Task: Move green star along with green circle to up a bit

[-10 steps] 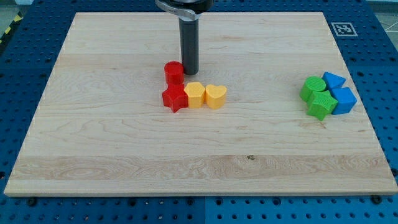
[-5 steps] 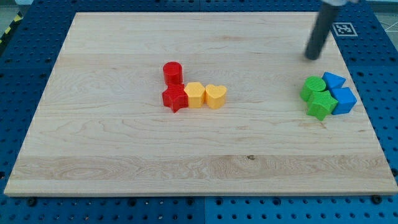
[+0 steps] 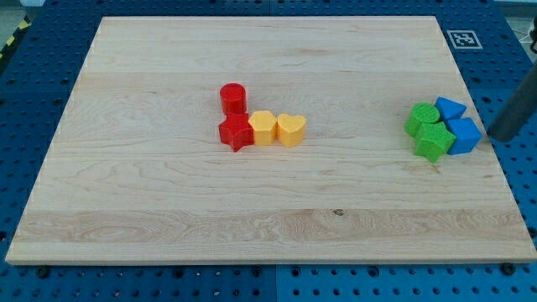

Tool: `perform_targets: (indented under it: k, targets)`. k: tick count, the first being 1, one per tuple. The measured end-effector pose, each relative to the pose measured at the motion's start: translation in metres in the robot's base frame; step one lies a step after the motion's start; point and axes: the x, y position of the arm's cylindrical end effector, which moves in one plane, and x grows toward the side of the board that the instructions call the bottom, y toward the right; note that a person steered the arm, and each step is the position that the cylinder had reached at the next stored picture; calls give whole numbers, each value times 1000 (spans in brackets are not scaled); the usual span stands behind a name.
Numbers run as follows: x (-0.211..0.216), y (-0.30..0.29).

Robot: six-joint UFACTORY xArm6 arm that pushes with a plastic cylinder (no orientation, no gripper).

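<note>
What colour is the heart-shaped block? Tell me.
Yellow: the heart block shows plainly in the camera view.

Wooden board (image 3: 168, 210), blue perforated table (image 3: 33, 101)

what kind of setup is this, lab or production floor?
Most likely a lab tabletop pushing rig: a wooden board on a blue perforated mounting plate, a fiducial marker at the board's corner, and small coloured blocks such as the green star.

Bright, even light; soft shadows — sharp focus
</note>
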Motion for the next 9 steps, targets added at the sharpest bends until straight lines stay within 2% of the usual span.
perform_targets:
  k: [2, 4, 7, 9]
  targets:
    - [38, -3]
    - [38, -44]
    - [-3, -126]
    - [-37, -156]
